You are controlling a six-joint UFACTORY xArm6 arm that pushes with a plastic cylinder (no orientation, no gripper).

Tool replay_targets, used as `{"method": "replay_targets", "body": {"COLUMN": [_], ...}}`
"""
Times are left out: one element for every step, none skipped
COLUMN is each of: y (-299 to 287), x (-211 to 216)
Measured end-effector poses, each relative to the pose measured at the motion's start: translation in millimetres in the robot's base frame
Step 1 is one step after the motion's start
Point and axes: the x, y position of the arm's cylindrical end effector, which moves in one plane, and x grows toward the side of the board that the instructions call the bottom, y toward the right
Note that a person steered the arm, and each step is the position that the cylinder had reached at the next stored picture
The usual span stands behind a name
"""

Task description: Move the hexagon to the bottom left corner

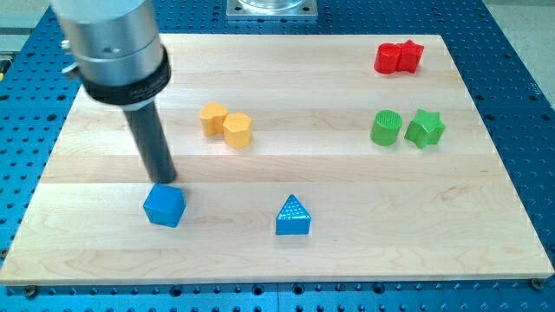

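Note:
A blue cube (164, 205) lies on the wooden board (87, 251), left of centre near the view's bottom. My tip (166, 181) is at the dark rod's lower end, touching or nearly touching the blue cube's upper edge, just above it in the view. The rod rises to the large grey arm body at the view's top left. The board's bottom left corner (17, 276) lies to the left and below the cube.
A blue triangle (293, 216) lies right of the cube. Two yellow blocks (226, 124) touch each other above it. A green cylinder (387, 128) and green star (425, 128) sit at right. Two red blocks (399, 57) sit at top right.

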Motion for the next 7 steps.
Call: {"method": "replay_targets", "body": {"y": [0, -46, 54, 80, 72, 194, 138], "x": [17, 32, 39, 28, 4, -48, -86]}}
